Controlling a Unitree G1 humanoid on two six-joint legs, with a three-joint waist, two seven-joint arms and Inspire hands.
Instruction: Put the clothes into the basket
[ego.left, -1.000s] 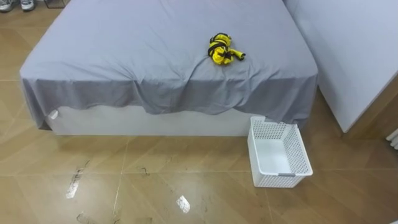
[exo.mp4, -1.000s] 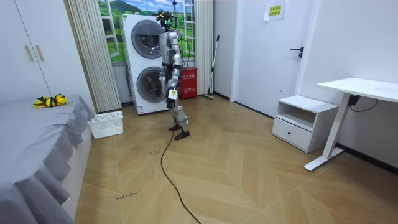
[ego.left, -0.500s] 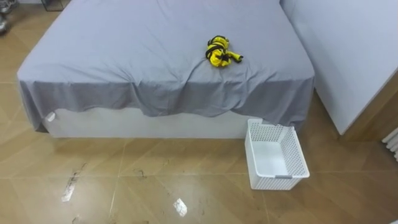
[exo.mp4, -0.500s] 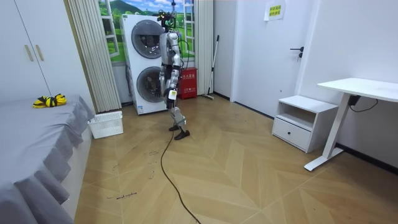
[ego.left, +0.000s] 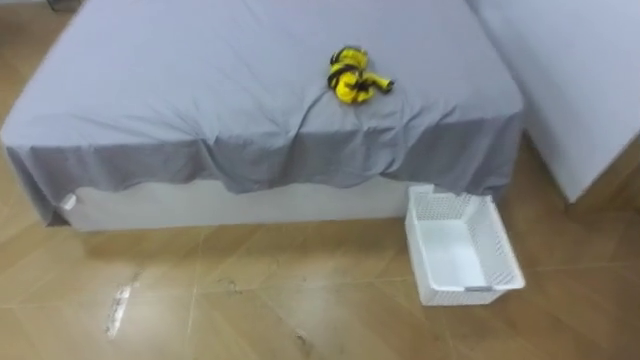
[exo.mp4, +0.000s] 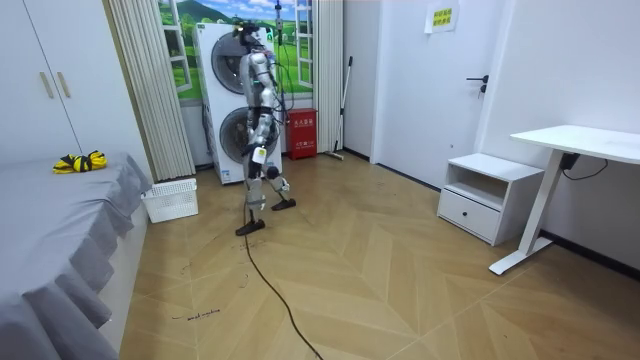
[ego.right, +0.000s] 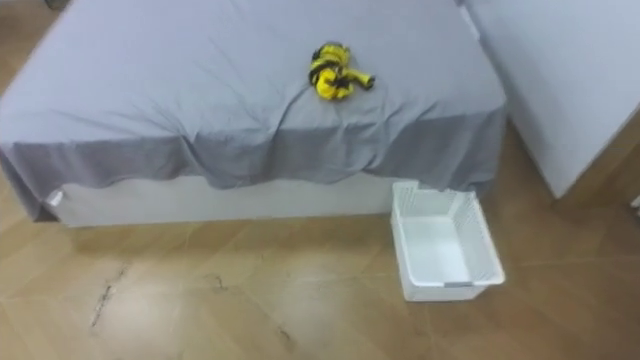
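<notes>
clothes (ego.left: 355, 77): one small yellow-and-black bundle. we find it lying on the bed (ego.left: 240, 203), on top of the grey sheet (ego.left: 300, 160). it is near the edge that faces the robot and toward the robot's right.

basket (ego.left: 468, 294): white, with perforated walls, standing open side up on the wooden floor (ego.left: 250, 300). it is just beside the sheet's hanging hem at the bed's right-hand corner. it sits lower than the clothes and a little to their right, apart from them.

robot: in the room view we see it upright on the floor in front of the stacked washing machines (exo.mp4: 228, 100), one foot set ahead of the other. the basket stands between it and the bed.

left hand (exo.mp4: 258, 152): hanging low at the robot's side in the room view. we take it for the left, though it is very small there. we cannot tell whether its fingers are apart or together. it is well apart from the clothes, with floor and basket lying between the two.
</notes>
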